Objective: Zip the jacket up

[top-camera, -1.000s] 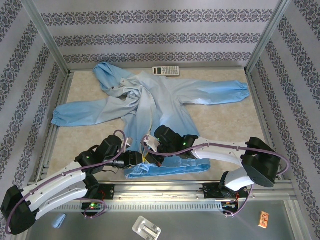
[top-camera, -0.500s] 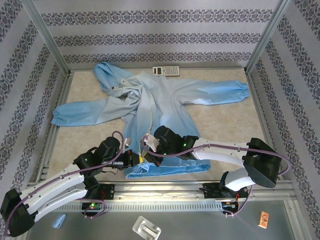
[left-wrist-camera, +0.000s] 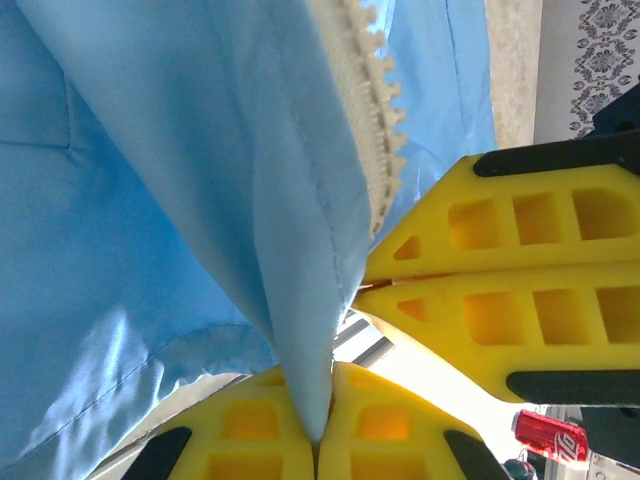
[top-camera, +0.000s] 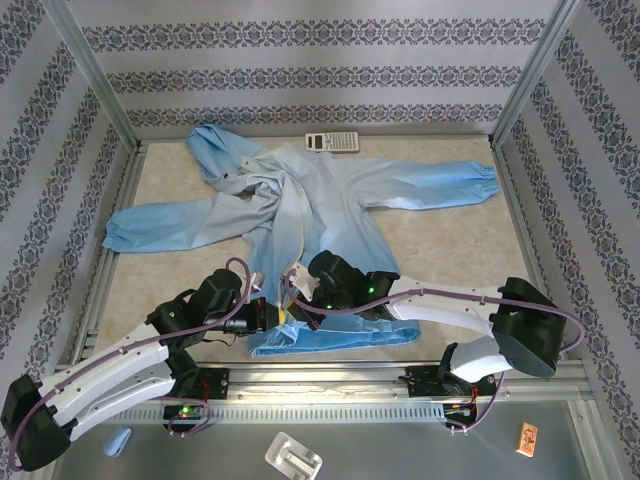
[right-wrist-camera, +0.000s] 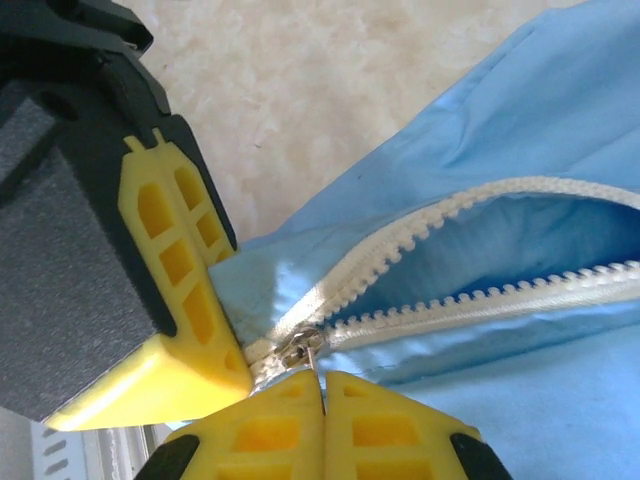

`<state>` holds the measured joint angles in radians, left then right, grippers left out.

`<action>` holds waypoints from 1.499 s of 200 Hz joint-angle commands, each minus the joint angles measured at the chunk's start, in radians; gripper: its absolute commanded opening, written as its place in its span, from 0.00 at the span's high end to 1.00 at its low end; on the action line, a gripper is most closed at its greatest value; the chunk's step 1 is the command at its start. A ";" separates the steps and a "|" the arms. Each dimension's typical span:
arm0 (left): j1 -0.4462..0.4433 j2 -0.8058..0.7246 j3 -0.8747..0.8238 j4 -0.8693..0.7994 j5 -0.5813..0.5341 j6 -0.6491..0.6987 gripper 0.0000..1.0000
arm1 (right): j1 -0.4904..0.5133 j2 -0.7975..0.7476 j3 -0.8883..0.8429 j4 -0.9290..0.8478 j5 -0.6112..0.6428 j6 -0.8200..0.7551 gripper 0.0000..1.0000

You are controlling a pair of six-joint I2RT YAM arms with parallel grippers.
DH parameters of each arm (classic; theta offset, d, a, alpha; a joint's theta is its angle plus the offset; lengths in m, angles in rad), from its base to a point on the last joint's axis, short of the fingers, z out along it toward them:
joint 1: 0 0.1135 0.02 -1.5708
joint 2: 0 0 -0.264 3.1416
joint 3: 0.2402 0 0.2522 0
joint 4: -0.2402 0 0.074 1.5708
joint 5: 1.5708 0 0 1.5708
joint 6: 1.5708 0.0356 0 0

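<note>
The light-blue jacket [top-camera: 300,205] lies spread on the table, hood at the far left, sleeves out to both sides, its hem bunched at the near edge. My left gripper [top-camera: 283,319] is shut on the fabric at the bottom of the zipper strip; in the left wrist view the cloth [left-wrist-camera: 300,300] runs down into the closed yellow fingers [left-wrist-camera: 240,430]. My right gripper [right-wrist-camera: 322,385] is shut on the thin metal pull of the zipper slider [right-wrist-camera: 300,350]. Beyond the slider the two white tooth rows [right-wrist-camera: 470,255] spread apart. The left gripper's finger [right-wrist-camera: 180,290] stands right beside the slider.
A calculator [top-camera: 332,143] lies at the table's far edge behind the jacket. Metal frame posts and patterned walls close in the left, right and far sides. Both arms cross low over the near rail [top-camera: 400,380]. Small loose items [top-camera: 292,458] lie in front of the rail.
My left gripper has closed on the jacket fabric below the slider. Both arms have barely moved, and the right gripper has stayed shut on the pull.
</note>
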<state>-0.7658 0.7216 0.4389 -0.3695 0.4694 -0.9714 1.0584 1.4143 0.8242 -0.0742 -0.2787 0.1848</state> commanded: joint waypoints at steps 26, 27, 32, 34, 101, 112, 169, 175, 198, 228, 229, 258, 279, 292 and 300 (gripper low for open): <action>-0.013 0.011 0.043 -0.107 0.101 0.063 1.00 | -0.026 -0.031 0.018 -0.024 0.246 0.042 1.00; -0.013 0.011 0.043 -0.107 0.102 0.063 1.00 | -0.026 -0.033 0.018 -0.024 0.248 0.042 1.00; -0.014 0.009 0.046 -0.110 0.104 0.066 1.00 | -0.028 -0.035 0.018 -0.023 0.253 0.044 1.00; -0.013 0.008 0.048 -0.112 0.104 0.068 1.00 | -0.029 -0.036 0.018 -0.023 0.255 0.044 1.00; -0.012 -0.053 0.052 -0.157 0.102 0.080 1.00 | -0.055 -0.059 0.019 -0.019 0.281 0.031 1.00; -0.012 -0.062 0.055 -0.164 0.105 0.081 1.00 | -0.060 -0.054 0.027 -0.025 0.282 0.022 1.00; -0.012 -0.067 0.079 -0.176 0.138 0.117 1.00 | -0.107 -0.012 0.073 -0.026 0.281 -0.013 1.00; -0.012 -0.067 0.082 -0.177 0.140 0.119 1.00 | -0.111 -0.008 0.079 -0.027 0.280 -0.017 1.00; -0.012 -0.070 0.090 -0.187 0.150 0.134 1.00 | -0.130 0.011 0.100 -0.030 0.276 -0.027 1.00; -0.012 -0.080 0.096 -0.201 0.156 0.147 1.00 | -0.153 0.032 0.121 -0.032 0.272 -0.036 1.00; -0.012 -0.080 0.096 -0.200 0.156 0.147 1.00 | -0.153 0.032 0.121 -0.033 0.272 -0.037 1.00; -0.012 -0.092 0.095 -0.212 0.158 0.154 1.00 | -0.173 0.061 0.144 -0.028 0.263 -0.043 1.00; -0.012 -0.101 0.098 -0.226 0.159 0.158 1.00 | -0.181 0.085 0.166 -0.027 0.266 -0.052 1.00; -0.012 -0.108 0.101 -0.234 0.158 0.161 1.00 | -0.187 0.102 0.177 -0.022 0.267 -0.052 1.00; -0.012 -0.111 0.102 -0.236 0.157 0.163 1.00 | -0.191 0.110 0.181 -0.019 0.267 -0.053 1.00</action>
<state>-0.7658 0.6365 0.5060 -0.5201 0.5495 -0.8402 0.9096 1.4940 0.9653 -0.1123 -0.1112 0.1497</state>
